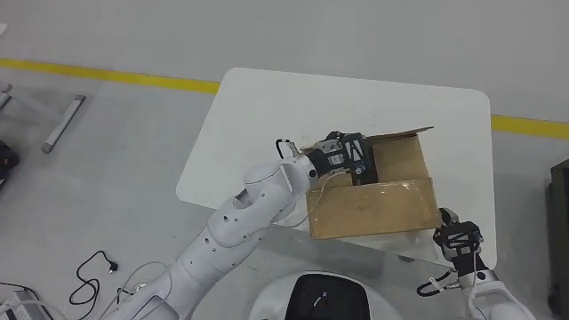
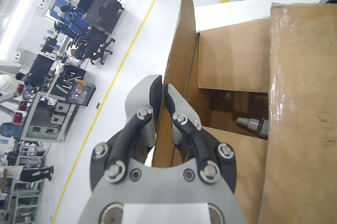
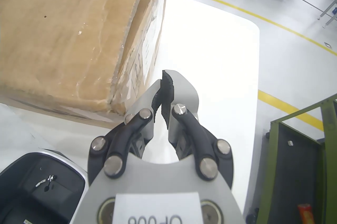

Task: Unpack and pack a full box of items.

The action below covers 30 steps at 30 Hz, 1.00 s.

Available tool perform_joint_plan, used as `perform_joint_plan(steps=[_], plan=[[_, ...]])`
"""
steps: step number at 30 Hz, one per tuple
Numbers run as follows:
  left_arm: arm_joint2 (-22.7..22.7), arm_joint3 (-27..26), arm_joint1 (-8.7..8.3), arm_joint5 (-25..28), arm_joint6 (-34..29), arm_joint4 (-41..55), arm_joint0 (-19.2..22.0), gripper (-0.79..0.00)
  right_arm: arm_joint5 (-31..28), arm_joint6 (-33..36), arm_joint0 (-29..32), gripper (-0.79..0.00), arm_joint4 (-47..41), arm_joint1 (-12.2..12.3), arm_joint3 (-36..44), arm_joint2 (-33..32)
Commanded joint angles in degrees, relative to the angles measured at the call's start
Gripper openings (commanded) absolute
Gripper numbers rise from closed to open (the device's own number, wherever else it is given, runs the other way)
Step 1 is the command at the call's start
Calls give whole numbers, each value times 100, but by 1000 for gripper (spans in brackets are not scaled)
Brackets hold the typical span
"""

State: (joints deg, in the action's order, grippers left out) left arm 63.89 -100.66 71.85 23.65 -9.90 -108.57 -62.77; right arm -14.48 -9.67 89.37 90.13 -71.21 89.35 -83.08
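Two grippers: left gripper (image 2: 163,93) was clamped on cardboard; right gripper (image 3: 163,96) was pinched together with nothing between the pads.
Box: box (image 1: 373,204) sat at the near edge of the white table (image 1: 311,116), partly opened.
Left grip: fingers were almost fully closed, squeezing the thin edge of the upright flap (image 2: 181,38) near the middle of its length.
Right side: hung just off the box's near corner, above the table, apart from the cardboard.
Near flap: taped flap (image 3: 65,25) lay flat over the top, its clear film wrinkled and lifting at the edge.
Contents: bottle (image 2: 252,125) with a pale cap lay inside under the flaps; the rest was hidden.
Handling: corrugated board looked light and stiff, but likely to crease at the fold line. A hard pull would probably bend the flap before the box moved. Film looked slick, so a poor hold.
Where to grab: free edge of a flap for folding; bottle by the body, not the cap.
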Motion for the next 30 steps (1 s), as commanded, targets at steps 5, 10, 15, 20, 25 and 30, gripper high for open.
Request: perform_joint_plan(steps=[5,10,15,20,25,30], plan=[[0,0,0,0,0,0,0,-785,-24,11,8,-785,2,0,4,22],[3,-1,0,-19,7,1,-11,-785,-110,2,88,-785,208,9,75,176],[18,5,-20,-26,80,-255,-40,-785,-223,-46,251,-785,327,31,153,229],[-24,134,-18,18,187,-501,175,-785,-485,-95,439,-785,437,73,305,214],[-90,359,9,-14,118,-654,458,0,-554,-185,580,-785,569,110,457,170],[-238,635,74,-254,-3,-772,782,0,-490,-193,647,-785,518,124,569,134]])
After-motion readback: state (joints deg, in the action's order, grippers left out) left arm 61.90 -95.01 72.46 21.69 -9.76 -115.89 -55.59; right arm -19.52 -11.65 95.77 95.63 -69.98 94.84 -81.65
